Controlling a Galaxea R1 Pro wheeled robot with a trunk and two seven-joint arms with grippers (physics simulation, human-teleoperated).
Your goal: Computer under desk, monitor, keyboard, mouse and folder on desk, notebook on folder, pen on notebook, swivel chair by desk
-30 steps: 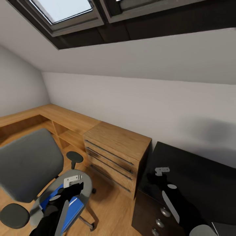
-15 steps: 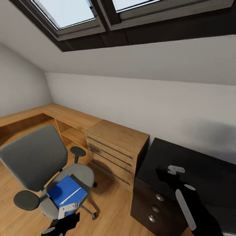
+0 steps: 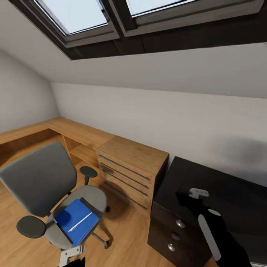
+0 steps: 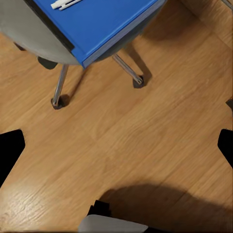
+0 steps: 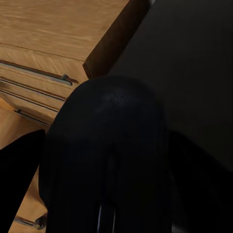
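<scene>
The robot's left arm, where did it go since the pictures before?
The left gripper pulled back from above the blue folder toward the robot, and now hangs over the floor, holding nothing. The camera also shifted at first. The folder, with the white pen on it, stayed on the swivel chair. The right gripper stays over the desk.

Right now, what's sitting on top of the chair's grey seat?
A flat bright-blue folder lies on the grey swivel chair, with a thin white pen resting across it. The seat fabric under the folder is covered, so anything beneath it can't be seen.
</scene>
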